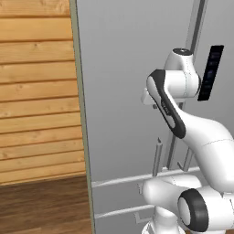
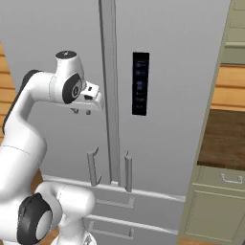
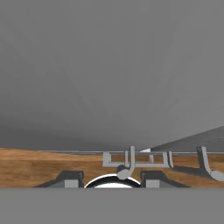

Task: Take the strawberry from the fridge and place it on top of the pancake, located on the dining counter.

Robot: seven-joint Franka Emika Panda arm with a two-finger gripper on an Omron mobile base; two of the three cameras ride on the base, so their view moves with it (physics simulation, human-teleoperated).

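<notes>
The fridge (image 1: 123, 68) (image 2: 182, 95) is a tall light grey unit whose double doors are both closed. Its two bar handles (image 2: 92, 167) (image 1: 157, 157) hang low, beside the centre seam. My gripper (image 2: 82, 112) (image 1: 154, 106) hovers close in front of the left door, well above the handles, pointing down. In the hand view the fingertips (image 3: 72, 178) stand apart with nothing between them, so my gripper (image 3: 113, 179) is open, and the handles (image 3: 131, 159) sit far below. The strawberry is hidden behind the doors. The pancake and the dining counter are out of view.
Two drawer fronts (image 2: 115, 203) lie under the doors. A dark display panel (image 2: 140, 83) is set in the right door. A wood plank wall (image 1: 36, 91) and wooden floor (image 1: 45, 205) lie left of the fridge. Pale green cabinets (image 2: 225, 206) stand at its right.
</notes>
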